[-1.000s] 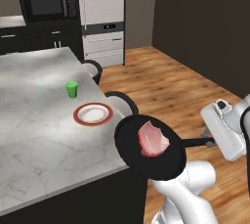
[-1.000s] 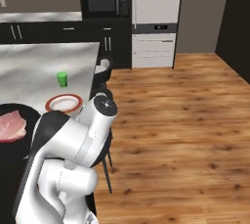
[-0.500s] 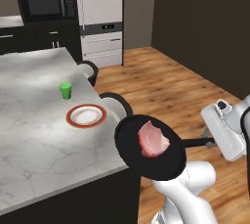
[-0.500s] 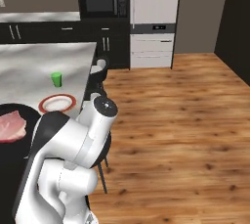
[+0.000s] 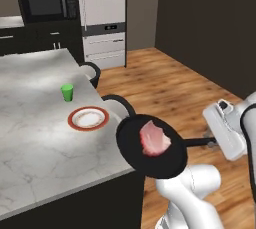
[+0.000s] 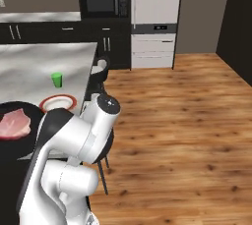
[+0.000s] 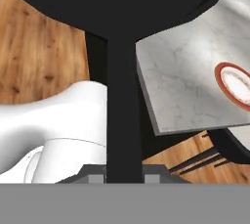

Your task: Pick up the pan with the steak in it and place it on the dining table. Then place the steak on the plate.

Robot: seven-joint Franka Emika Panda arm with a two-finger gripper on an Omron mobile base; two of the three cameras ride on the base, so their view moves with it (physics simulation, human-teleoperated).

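Left base view: I carry the pan [image 5: 151, 147] by the end of its handle [image 5: 196, 142], the steak [image 5: 154, 138] lying in it, held in the air off the corner of the dining table [image 5: 35, 138]; to do this well I should keep it level and bring it in beside the plate [image 5: 88, 118], well short of the green cup [image 5: 67, 92]. Right base view: the pan [image 6: 11, 138] with the steak [image 6: 15, 124] sits at the left edge, just short of the plate [image 6: 58, 103], so I should set it on bare marble [image 6: 29, 71]. Hand view: my jaws are clamped shut on the handle [image 7: 123, 100], and with the table corner [image 7: 195, 86] off to one side, the pan needs carrying further over the stone before lowering.

Base cams rear; hand cam close.
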